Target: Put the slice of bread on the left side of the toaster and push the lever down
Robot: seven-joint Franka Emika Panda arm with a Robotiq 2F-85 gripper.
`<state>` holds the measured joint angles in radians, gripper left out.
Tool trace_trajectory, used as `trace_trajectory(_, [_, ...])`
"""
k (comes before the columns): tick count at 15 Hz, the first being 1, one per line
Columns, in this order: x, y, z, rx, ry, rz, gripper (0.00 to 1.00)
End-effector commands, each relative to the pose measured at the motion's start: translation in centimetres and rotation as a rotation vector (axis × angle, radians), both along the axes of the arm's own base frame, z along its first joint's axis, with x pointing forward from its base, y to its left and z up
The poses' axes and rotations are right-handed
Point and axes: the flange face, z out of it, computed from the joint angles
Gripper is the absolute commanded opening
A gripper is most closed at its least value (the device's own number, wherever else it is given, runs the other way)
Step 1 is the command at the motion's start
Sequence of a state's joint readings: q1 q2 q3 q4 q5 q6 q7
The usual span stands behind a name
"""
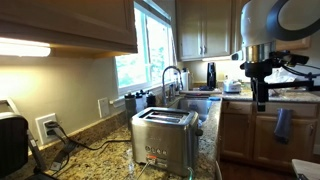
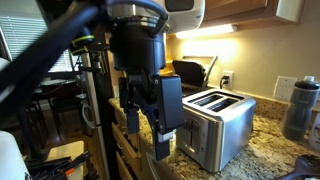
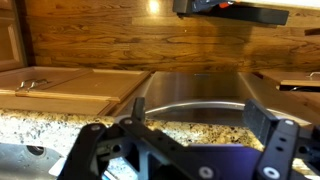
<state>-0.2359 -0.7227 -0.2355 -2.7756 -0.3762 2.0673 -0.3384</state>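
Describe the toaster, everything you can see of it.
Boxy brushed-steel toaster with rounded top edges and two long top slots; no bread shows in them. Small buttons with red marks sit on its front. It stands upright on the granite counter, near its edge. Only the counter touches it; the gripper hangs well apart. Lever position is too small to tell.
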Motion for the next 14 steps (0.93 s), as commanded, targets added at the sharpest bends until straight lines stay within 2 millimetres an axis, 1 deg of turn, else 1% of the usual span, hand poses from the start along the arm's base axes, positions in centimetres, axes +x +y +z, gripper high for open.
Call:
trace_trajectory(1, [0.0,0.0,0.1,0.000,0.001,0.000,1.00])
trace_trajectory(5, [0.0,0.0,0.1,0.000,0.001,0.000,1.00])
trace_trajectory(8, [0.3,0.6,0.4,0.005,-0.004,0.004,1.00])
trace_trajectory(11, [0.7,1.8,0.8,0.014,-0.011,0.006,1.00])
trace_trajectory(14, [1.5,3.5,1.2,0.028,-0.013,0.004,1.00])
